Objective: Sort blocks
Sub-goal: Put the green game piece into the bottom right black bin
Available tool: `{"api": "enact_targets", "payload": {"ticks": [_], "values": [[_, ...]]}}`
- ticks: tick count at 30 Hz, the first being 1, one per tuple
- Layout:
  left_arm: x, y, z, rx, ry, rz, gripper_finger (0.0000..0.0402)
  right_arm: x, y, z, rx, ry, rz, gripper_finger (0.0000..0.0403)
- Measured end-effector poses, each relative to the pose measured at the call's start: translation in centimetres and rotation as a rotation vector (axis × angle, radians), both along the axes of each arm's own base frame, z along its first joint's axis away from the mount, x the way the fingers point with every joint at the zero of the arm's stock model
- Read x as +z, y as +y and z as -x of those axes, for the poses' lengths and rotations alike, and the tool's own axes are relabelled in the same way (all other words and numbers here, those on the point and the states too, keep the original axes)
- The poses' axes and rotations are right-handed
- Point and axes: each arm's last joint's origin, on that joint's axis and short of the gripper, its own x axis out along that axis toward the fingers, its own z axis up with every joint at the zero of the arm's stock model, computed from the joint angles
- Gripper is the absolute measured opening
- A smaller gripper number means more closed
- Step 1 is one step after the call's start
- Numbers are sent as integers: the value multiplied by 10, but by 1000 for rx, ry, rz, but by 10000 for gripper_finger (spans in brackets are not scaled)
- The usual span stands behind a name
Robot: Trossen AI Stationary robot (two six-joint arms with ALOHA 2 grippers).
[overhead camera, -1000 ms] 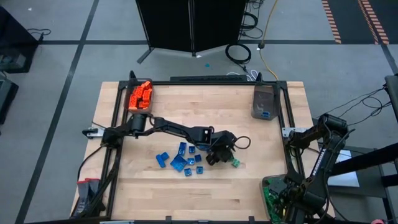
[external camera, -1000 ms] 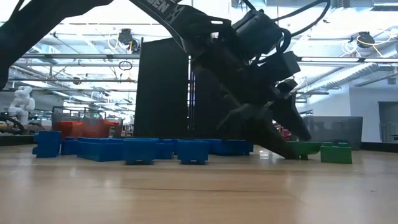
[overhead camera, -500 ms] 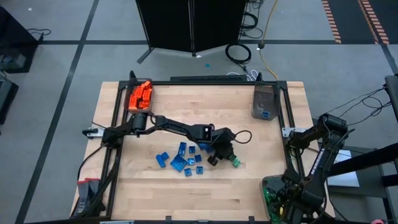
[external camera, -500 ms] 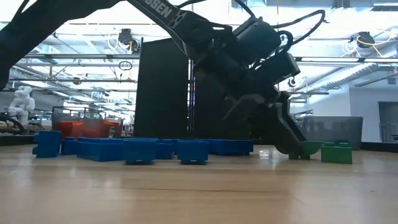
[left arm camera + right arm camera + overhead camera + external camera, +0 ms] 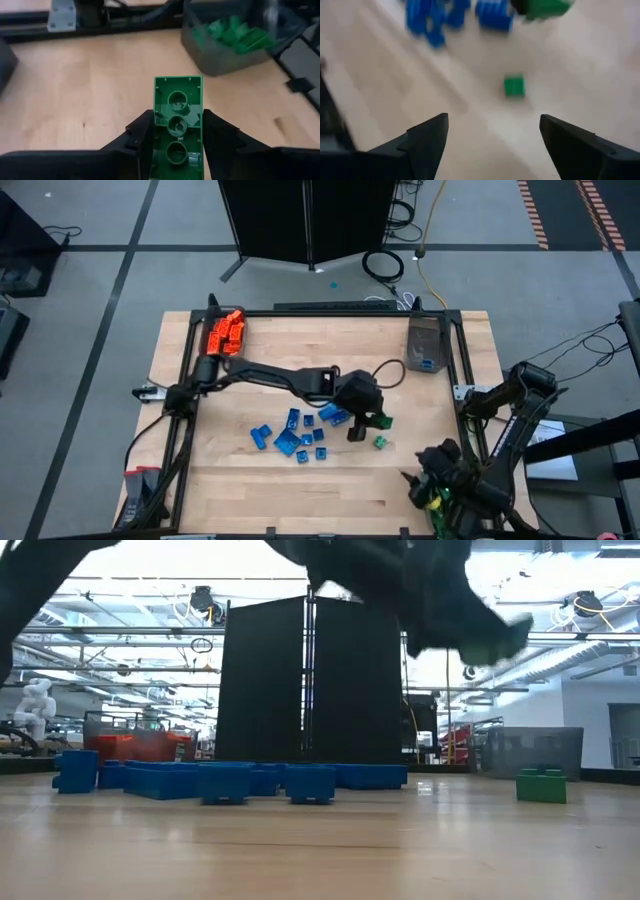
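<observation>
Green brick [image 5: 178, 120] is now hanging clear of the table [image 5: 300, 480], pinched between the left gripper's [image 5: 364, 420] fingers [image 5: 137, 137], where a second ago it was lying beside the smaller green brick [image 5: 380, 442]. That lift is clearing it for carrying toward the bin of green bricks [image 5: 235, 42]. Right gripper [image 5: 490, 145] is moving wide open near that smaller brick, holding nothing.
</observation>
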Motion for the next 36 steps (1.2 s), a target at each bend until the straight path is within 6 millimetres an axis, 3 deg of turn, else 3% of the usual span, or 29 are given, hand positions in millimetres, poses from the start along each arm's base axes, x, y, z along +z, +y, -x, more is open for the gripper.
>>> {"api": "enact_targets", "payload": {"ticks": [8,14,19,25,36], "values": [[90,-12,31,78,-206,3,136,18,-17,-10,-76,-387,164,309],[121,-21,49,120,-273,-16,131,46,-36,-6,-59,-537,250,309],[123,-38,53,94,-273,4,131,79,-55,-2,-14,-550,335,309],[125,-53,55,99,-302,-62,132,100,-62,0,90,-498,405,309],[126,-54,54,116,-327,-65,132,103,-61,-20,244,-347,402,309]]}}
